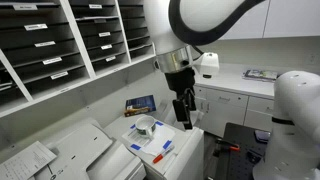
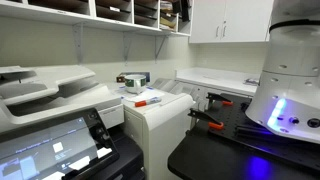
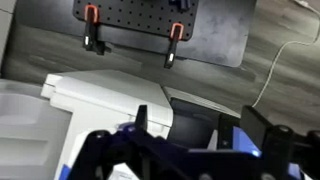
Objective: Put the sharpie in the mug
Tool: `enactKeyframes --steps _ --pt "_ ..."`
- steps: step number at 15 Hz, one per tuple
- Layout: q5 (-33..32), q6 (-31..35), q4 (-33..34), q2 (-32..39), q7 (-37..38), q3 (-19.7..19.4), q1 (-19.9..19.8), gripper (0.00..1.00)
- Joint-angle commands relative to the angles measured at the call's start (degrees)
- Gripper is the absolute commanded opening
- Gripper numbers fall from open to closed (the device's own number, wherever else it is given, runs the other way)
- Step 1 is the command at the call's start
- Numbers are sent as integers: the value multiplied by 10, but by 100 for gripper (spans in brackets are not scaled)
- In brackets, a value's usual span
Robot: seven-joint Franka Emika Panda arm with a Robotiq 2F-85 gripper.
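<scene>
The mug (image 1: 146, 126) is small, pale and round with a darker band around the outside. It stands on the white cabinet top (image 1: 180, 140). The sharpie (image 1: 157, 158) is a slim red pen lying nearer the front of that top, among flat blue pieces (image 1: 163, 147). It also shows as a small red mark in an exterior view (image 2: 141, 102). My gripper (image 1: 183, 110) hangs above the cabinet's right edge, to the right of the mug and higher than it. In the wrist view my gripper (image 3: 200, 135) is open with nothing between the fingers. Neither mug nor sharpie shows there.
Paper-sorting shelves (image 1: 60, 45) line the wall behind. A printer (image 2: 50, 95) stands beside the cabinet. A small dark box (image 1: 140, 103) lies behind the mug. A black table (image 2: 230, 150) with red-handled clamps (image 3: 92, 28) lies below. The robot base (image 2: 290, 80) stands on it.
</scene>
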Motion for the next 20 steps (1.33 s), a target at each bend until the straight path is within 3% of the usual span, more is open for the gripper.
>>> enactKeyframes --steps 1,4,7,15,17,18,19,20 --pt "1 -1 1 0 -1 2 -2 100" --pt "-22 25 -2 8 -29 4 2 100" --pt "-65 102 -2 49 -102 1 9 100" --pt "-149 369 28 308 -333 -40 5 100" --pt "-175 397 49 372 -375 -36 -3 100" --pt "-179 372 67 395 -363 -30 -8 100" --pt "-161 393 33 361 -349 -26 -10 100" --pt "-166 392 47 385 -350 -24 -13 100"
